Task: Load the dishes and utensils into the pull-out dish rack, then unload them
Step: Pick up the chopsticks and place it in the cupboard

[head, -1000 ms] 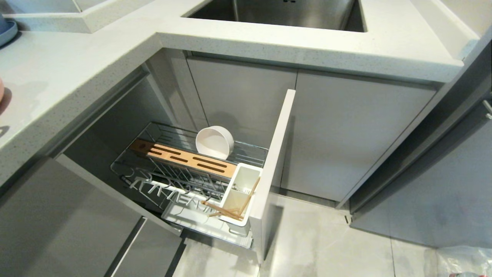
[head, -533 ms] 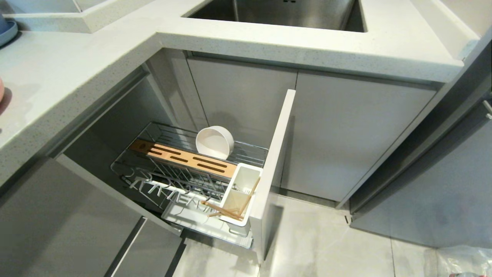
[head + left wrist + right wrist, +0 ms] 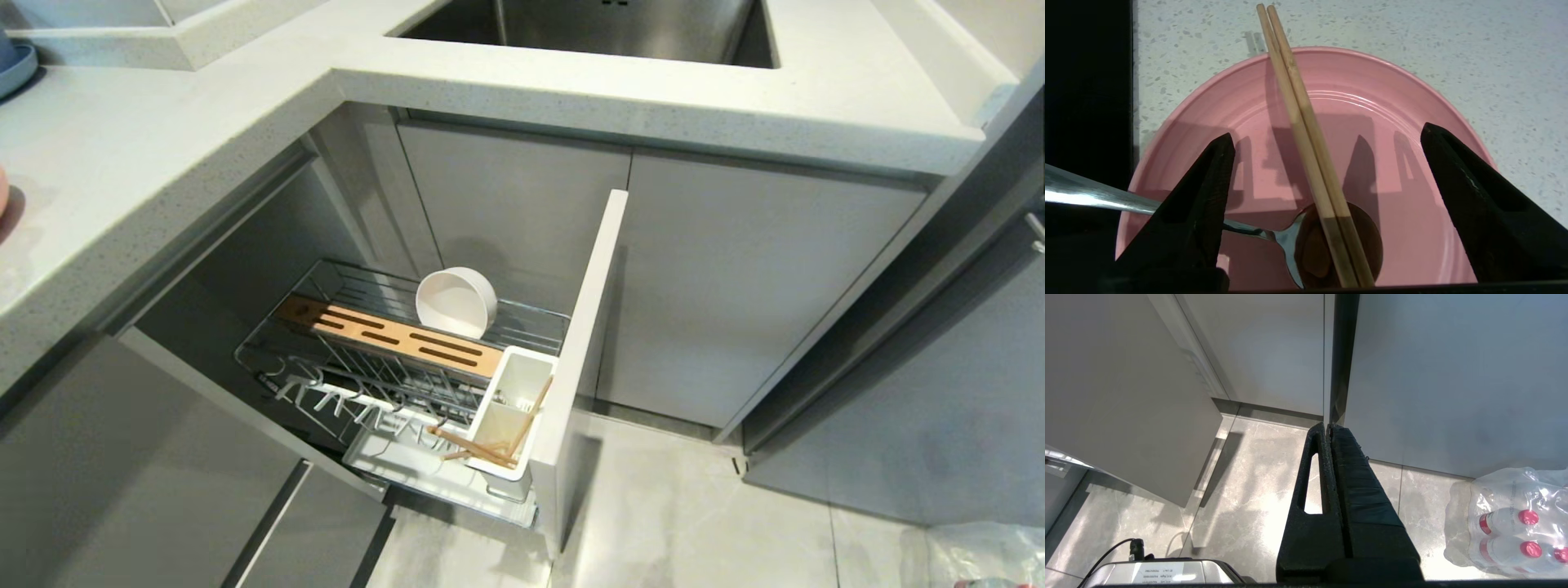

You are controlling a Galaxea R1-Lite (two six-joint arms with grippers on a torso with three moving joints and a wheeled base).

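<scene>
Chopsticks [image 3: 1306, 122] and spoon [image 3: 1306, 245] lie on the pink plate [image 3: 1404, 122].
Left gripper [image 3: 1327, 139] hangs wide open above them, holding nothing. Loading step, I think: next grasp the chopsticks for the rack [image 3: 326, 359].

The right gripper [image 3: 1329, 430] hangs above the tiled floor [image 3: 1257, 486], its two black fingers pressed flat together with nothing between them. Beyond the fingertips, a dark vertical gap [image 3: 1342, 355] separates two pale grey cabinet fronts. A further grey panel [image 3: 1114, 388] stands angled out over the floor, casting a shadow on the tiles beside it. A shrink-wrapped pack of bottles [image 3: 1506, 522] with red caps rests on the floor against the base of the cabinet front. Part of a metal-topped unit [image 3: 1163, 573] with a black cable [image 3: 1110, 551] shows at the frame's edge, near the gripper's base.
</scene>
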